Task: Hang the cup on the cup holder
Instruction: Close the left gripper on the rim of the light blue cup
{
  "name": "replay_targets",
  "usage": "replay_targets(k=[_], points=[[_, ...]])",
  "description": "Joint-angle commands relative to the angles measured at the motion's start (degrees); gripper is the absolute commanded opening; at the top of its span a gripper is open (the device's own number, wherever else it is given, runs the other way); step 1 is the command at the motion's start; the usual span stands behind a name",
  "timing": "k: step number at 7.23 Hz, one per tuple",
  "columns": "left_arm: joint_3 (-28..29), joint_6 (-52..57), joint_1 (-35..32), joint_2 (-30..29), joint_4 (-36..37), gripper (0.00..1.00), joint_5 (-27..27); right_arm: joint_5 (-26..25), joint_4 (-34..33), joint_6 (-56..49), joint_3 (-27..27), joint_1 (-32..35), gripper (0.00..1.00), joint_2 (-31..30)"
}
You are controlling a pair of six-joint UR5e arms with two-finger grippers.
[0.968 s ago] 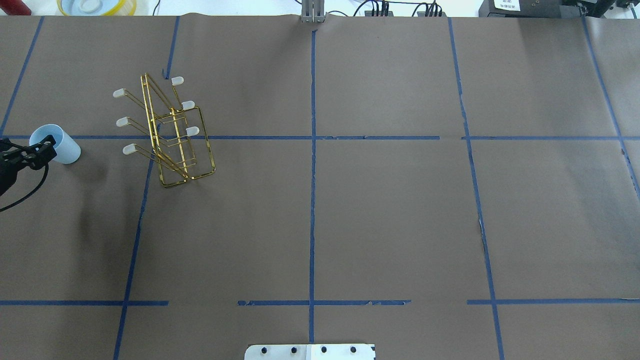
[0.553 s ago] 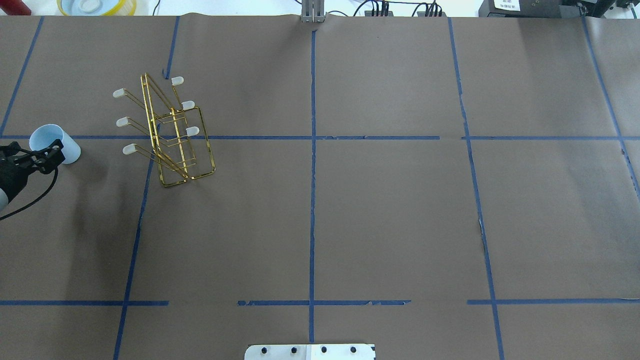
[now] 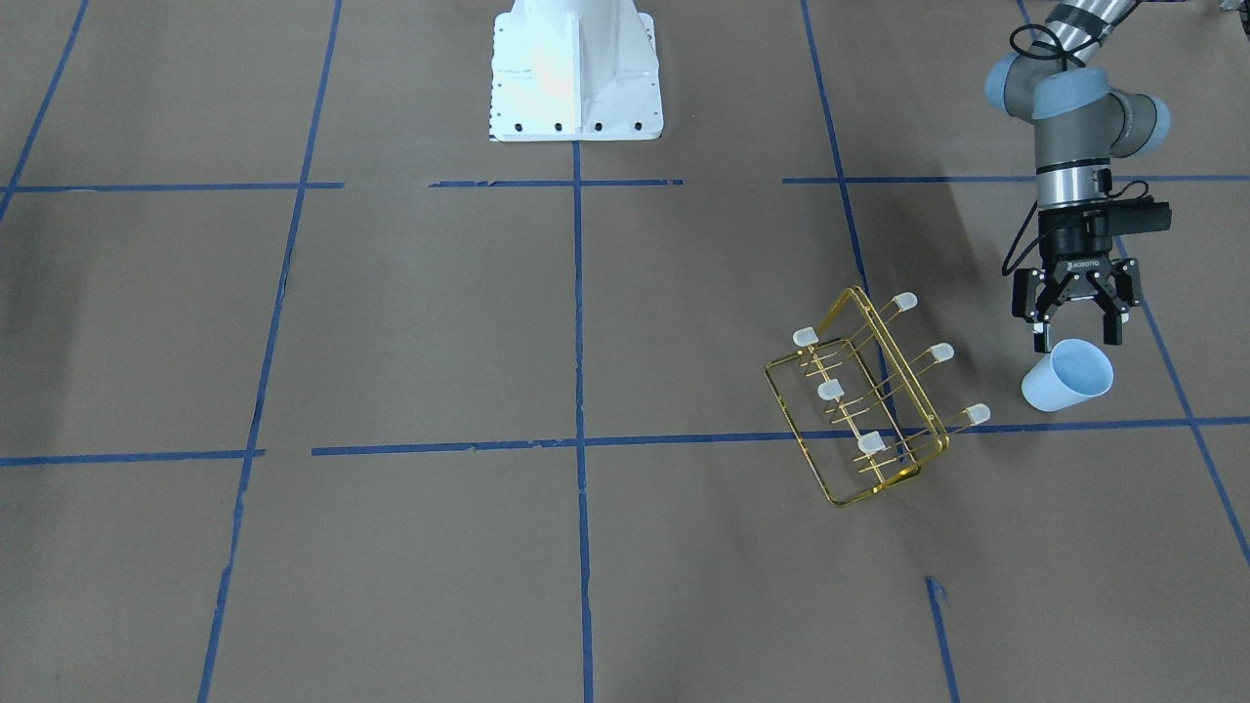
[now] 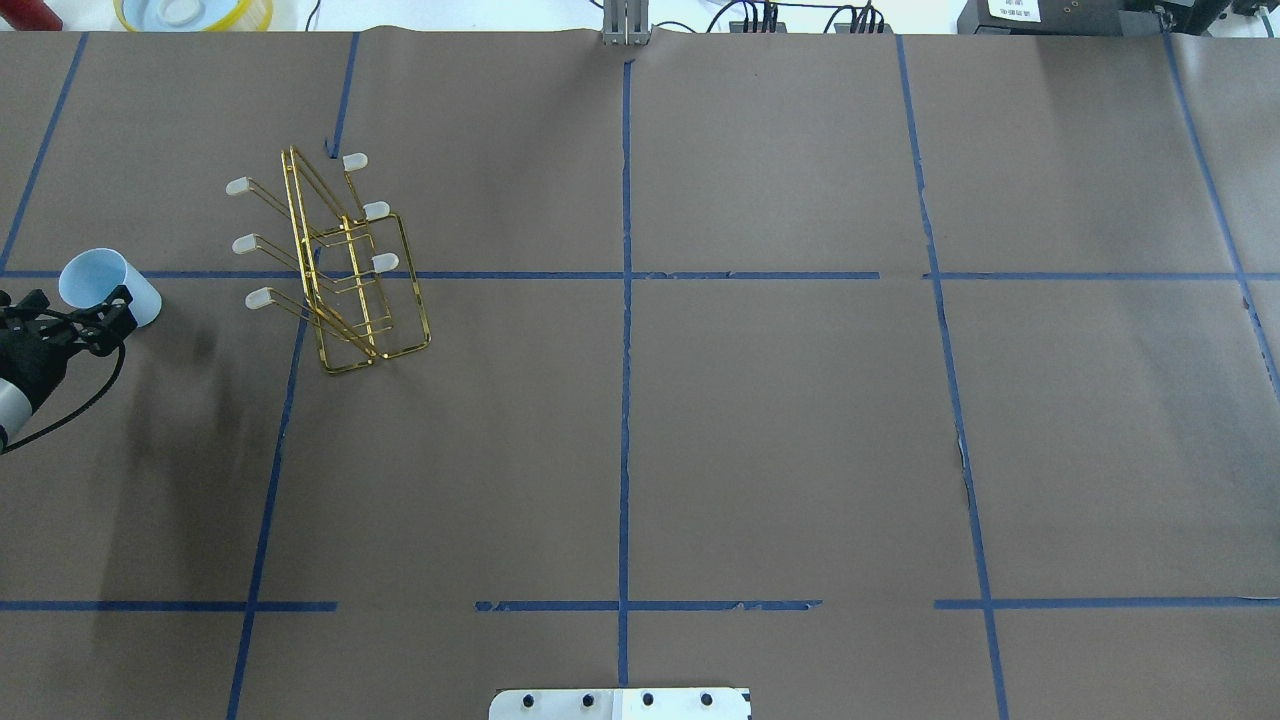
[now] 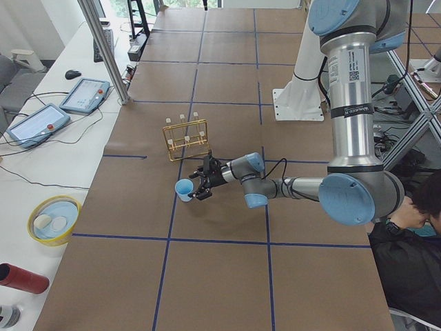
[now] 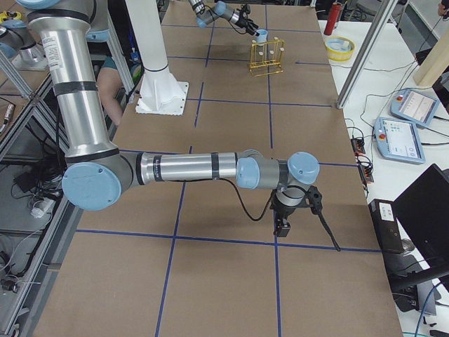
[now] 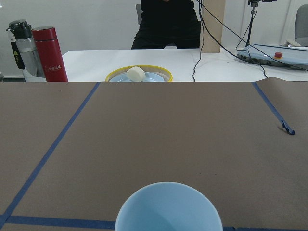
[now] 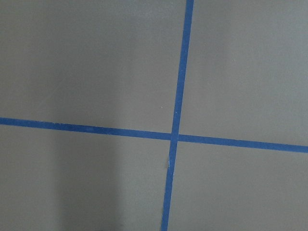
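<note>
Brown paper covers the worktop [image 4: 780, 450], marked into rectangles by blue tape lines [image 4: 625, 400]. On the white side table [image 5: 69, 158] a yellow-rimmed bowl [image 7: 115, 75] holds a white lump [image 7: 135, 73]. Beside the bowl stand a red bottle [image 7: 49, 54] and a black-capped clear bottle [image 7: 21, 48]. Two teach pendants [image 5: 85, 94] lie further along.

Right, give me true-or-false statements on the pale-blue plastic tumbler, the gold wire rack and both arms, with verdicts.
The pale-blue plastic tumbler hangs on the gold wire rack. False: it stands on the brown paper-covered table, apart from the rack.
All six capped prongs are bare. True.
The left end effector is open, close to the tumbler. True.
The right end effector hovers over the rack. False: it is towards the table's other end.
</note>
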Motion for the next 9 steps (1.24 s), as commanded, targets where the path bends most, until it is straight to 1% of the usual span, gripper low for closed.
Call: replay_targets(k=[1, 2, 3, 5, 9], points=[[2.4, 0.0, 0.3, -1.9, -0.5, 1.00, 0.2, 0.0, 0.0, 0.0, 0.0, 0.0, 1.00, 0.0], [4.0, 0.0, 0.3, -3.3, -0.6, 1.00, 0.2, 0.0, 0.0, 0.0, 0.0, 0.0, 1.00, 0.0], [4.2, 0.0, 0.3, -3.6, -0.5, 1.00, 0.2, 0.0, 0.0, 0.0, 0.0, 0.0, 1.00, 0.0], [6.5, 0.0, 0.0, -4.2, -0.5, 1.00, 0.2, 0.0, 0.0, 0.0, 0.0, 0.0, 1.00, 0.0], [10.3, -0.3, -1.3, -7.2, -0.2, 1.00, 0.1, 0.0, 0.0, 0.0, 0.0, 0.0, 1.00, 0.0]])
